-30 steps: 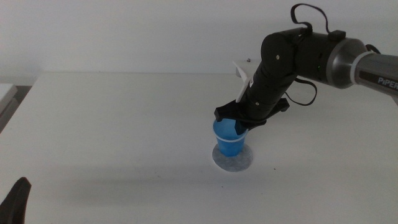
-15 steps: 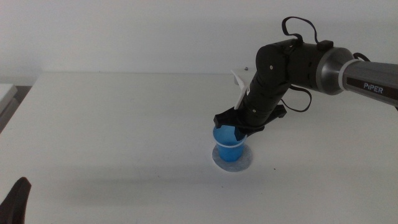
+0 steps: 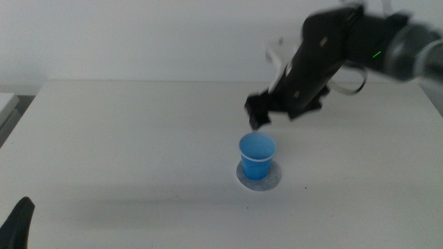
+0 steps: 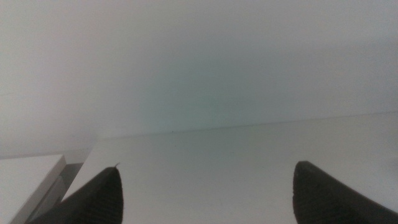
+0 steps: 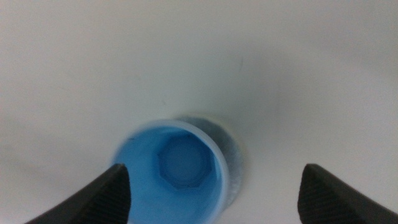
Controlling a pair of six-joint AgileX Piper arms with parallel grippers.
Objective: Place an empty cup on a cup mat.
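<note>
The blue cup [image 3: 257, 155] stands upright on the round grey cup mat [image 3: 270, 179] in the middle of the table. It is empty, as the right wrist view [image 5: 174, 168] shows from above, with the mat's edge [image 5: 234, 163] beside it. My right gripper [image 3: 257, 115] is open, blurred, above and just behind the cup, clear of it. My left gripper [image 3: 19, 221] waits at the table's front left corner; in the left wrist view its jaws stand apart with nothing between them.
The white table [image 3: 138, 138] stretches around the mat. A pale block [image 3: 5, 104] sits off the table's left edge. The right arm [image 3: 360, 41] reaches in from the upper right.
My right gripper has let go of the cup and risen up and back from it. The cup stays standing on the mat. The left arm has not moved.
</note>
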